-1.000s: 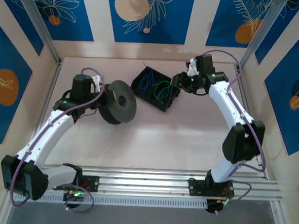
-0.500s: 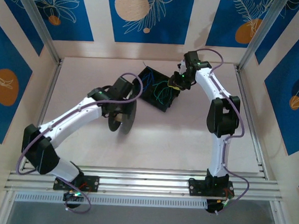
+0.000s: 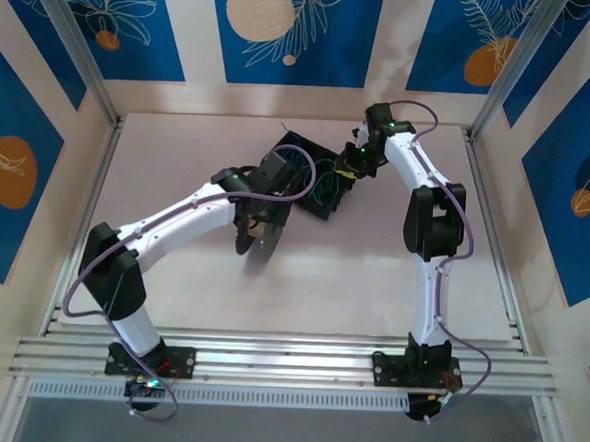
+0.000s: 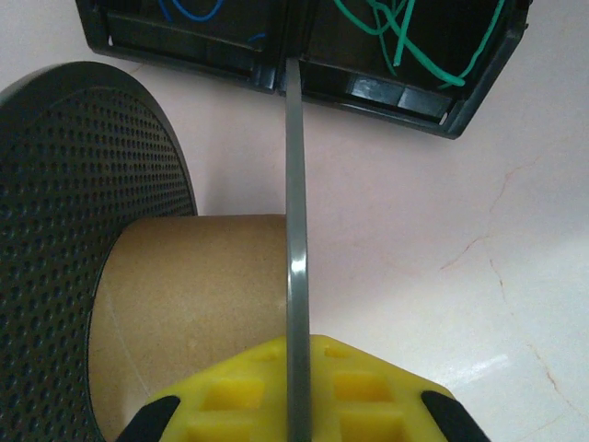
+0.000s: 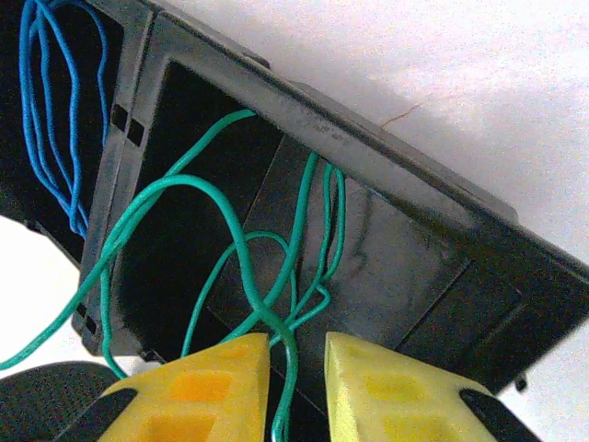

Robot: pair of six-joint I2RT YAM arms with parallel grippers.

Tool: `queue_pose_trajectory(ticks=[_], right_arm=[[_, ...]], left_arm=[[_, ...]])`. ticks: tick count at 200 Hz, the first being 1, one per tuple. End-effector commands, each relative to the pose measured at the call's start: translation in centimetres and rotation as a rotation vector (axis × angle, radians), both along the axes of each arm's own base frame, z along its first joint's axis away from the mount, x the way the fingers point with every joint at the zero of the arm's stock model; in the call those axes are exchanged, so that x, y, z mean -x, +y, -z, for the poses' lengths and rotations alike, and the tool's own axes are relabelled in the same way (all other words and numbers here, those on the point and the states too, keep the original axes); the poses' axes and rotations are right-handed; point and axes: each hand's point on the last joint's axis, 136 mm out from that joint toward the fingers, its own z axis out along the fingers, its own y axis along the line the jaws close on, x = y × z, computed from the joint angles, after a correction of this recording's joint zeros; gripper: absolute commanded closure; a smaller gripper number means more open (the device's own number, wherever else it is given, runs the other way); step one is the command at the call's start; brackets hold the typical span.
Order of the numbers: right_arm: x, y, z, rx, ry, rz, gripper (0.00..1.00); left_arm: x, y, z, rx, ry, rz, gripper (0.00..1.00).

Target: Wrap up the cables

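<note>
Cables (image 3: 324,186) lay in a black tray (image 3: 316,207) just above the middle of the overhead view, on the pale table (image 3: 372,276). From the left of that view, the left arm stretched out of the lower left corner toward the centre. The left gripper (image 3: 259,219) sat at a black spool (image 3: 263,247) that stood on edge just beside the tray's lower left side; whether the two touched could not be told. In the left wrist view the perforated flange (image 4: 83,230) stood at the left, the cardboard core (image 4: 193,295) lay across the lower middle, and the thin flange (image 4: 294,230) rose edge-on up the centre. The yellow fingers (image 4: 230,401) pressed on that rim from both sides, clamped tight. Along the top of that frame the tray showed two compartments, with blue cables (image 4: 189,11) in the left one and green cables (image 4: 414,37) in the right one. Farther right in the overhead view, the right gripper (image 3: 350,170) hung over the tray's right end. In the right wrist view its fingers (image 5: 207,387) stood a narrow gap apart at the bottom edge, and one of the green cables ran down through that gap, not yet pinched. The other green loops spread across the middle compartment, and the blue ones hung at the upper left.
</note>
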Motion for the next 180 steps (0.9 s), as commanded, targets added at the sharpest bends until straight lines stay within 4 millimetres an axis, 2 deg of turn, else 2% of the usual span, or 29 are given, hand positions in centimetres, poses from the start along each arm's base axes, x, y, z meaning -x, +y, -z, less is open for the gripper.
queue_pose_trajectory(ticks=[1, 11, 45, 54, 80, 101, 108, 133, 180], right_arm=[[-0.2, 0.8, 0.3, -0.053, 0.021, -0.016, 0.77], [-0.3, 0.9, 0.4, -0.060, 0.022, -0.018, 0.77], [-0.3, 1.2, 0.4, -0.079, 0.027, -0.019, 0.81], [-0.3, 1.4, 0.3, -0.091, 0.026, -0.022, 0.81], [-0.4, 1.5, -0.1, -0.100, 0.022, -0.018, 0.90], [-0.4, 1.4, -0.8, -0.103, 0.013, -0.009, 1.00], [-0.4, 1.3, -1.1, -0.102, 0.009, -0.003, 1.00], [-0.3, 1.1, -3.4, -0.104, -0.041, 0.006, 1.00], [0.5, 0.5, -9.5, -0.123, -0.184, 0.023, 1.00]], left_arm=[[-0.2, -1.1, -0.4, 0.012, -0.001, -0.009, 1.00], [-0.3, -1.4, -0.2, 0.017, 0.008, -0.008, 0.97], [-0.2, -2.4, -0.4, 0.035, 0.018, 0.004, 0.64], [-0.2, -2.6, -0.5, 0.044, 0.021, 0.004, 0.59], [-0.2, -2.9, -1.2, 0.067, 0.014, 0.006, 0.46], [-0.1, -2.9, -2.3, 0.084, 0.001, 0.008, 0.36], [-0.1, -2.9, -2.7, 0.091, -0.005, 0.010, 0.33], [0.2, -2.6, -4.1, 0.114, -0.025, 0.010, 0.26], [1.0, -1.3, -6.8, 0.139, -0.074, 0.000, 0.01]])
